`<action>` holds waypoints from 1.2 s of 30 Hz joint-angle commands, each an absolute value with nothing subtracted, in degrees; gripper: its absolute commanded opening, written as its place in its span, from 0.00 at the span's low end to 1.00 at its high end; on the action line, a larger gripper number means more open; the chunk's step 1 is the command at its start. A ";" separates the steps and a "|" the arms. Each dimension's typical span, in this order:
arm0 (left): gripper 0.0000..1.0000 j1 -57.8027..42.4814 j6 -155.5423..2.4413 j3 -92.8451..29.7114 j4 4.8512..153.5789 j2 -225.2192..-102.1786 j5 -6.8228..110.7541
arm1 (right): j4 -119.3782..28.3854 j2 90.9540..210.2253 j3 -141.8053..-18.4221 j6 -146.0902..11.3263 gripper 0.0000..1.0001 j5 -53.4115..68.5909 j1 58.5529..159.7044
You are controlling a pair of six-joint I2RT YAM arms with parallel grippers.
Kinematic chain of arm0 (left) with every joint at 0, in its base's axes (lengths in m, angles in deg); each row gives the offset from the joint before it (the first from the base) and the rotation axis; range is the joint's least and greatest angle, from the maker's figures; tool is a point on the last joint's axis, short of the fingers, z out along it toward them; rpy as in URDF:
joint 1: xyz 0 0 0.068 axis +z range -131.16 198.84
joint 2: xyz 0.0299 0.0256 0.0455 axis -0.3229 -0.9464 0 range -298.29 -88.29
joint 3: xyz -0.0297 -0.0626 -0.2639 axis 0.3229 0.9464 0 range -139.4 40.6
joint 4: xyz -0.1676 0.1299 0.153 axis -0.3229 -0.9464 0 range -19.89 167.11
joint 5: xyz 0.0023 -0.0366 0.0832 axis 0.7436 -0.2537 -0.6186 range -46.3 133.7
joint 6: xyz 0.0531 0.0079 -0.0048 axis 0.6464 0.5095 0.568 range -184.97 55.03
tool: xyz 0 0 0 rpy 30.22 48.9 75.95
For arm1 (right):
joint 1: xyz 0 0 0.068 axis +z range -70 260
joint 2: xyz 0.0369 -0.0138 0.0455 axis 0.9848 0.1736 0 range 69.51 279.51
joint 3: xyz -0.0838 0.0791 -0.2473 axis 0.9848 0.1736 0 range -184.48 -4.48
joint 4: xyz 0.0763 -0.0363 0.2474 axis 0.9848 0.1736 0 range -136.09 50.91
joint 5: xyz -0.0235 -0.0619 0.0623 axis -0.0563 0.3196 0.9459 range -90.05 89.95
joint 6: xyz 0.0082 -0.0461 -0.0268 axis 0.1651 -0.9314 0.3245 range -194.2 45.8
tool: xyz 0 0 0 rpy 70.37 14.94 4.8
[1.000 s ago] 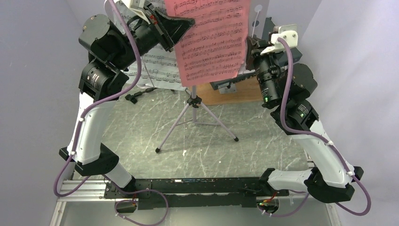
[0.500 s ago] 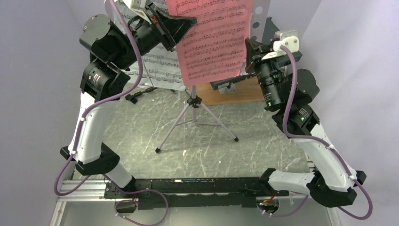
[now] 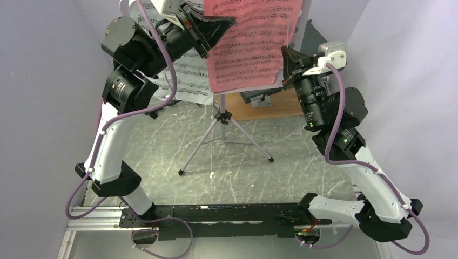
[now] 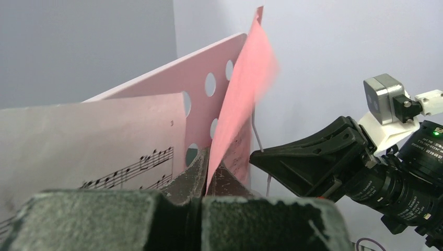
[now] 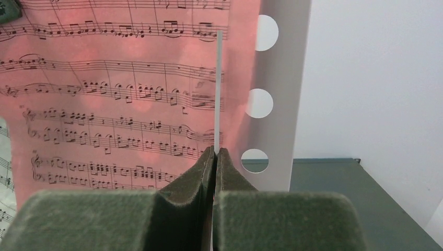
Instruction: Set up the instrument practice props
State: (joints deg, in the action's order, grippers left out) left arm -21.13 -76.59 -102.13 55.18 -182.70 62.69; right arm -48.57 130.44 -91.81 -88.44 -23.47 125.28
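The grey marbled worktop (image 3: 243, 162) carries the silver tripod (image 3: 222, 116), which stands with its legs spread near the far middle. Above it is the pale lavender desk (image 5: 282, 68), pierced by round holes along its right edge.

The pink music sheet (image 3: 251, 48) hangs in front of the desk. It is printed with black staves of notes, and no title or words can be read on it. The white music sheet (image 3: 189, 81) lies to its left, partly behind the left arm, and carries the same kind of notation.

The left claw (image 4: 207, 175) is clenched on the pink sheet's left edge. The right claw (image 5: 214, 157) is clenched on a thin pale wire (image 5: 216, 89) that stands upright before the sheet's right edge. White lettering on the right arm's black housing is too small to read.
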 commanded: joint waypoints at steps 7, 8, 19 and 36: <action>0.00 -23.63 -73.52 -104.68 61.51 -185.77 62.08 | -51.83 128.56 -90.99 -89.58 0.00 -21.76 124.91; 0.00 -23.73 -73.34 -104.83 61.66 -185.93 62.34 | -51.75 128.57 -91.09 -89.58 0.00 -21.72 124.90; 0.04 -24.12 -72.39 -105.52 59.71 -187.38 62.29 | -51.36 127.60 -89.71 -88.53 0.20 -20.78 124.91; 0.98 -24.14 -82.97 -97.72 55.76 -173.81 64.60 | -38.60 124.17 -93.17 -78.00 0.41 -16.24 124.91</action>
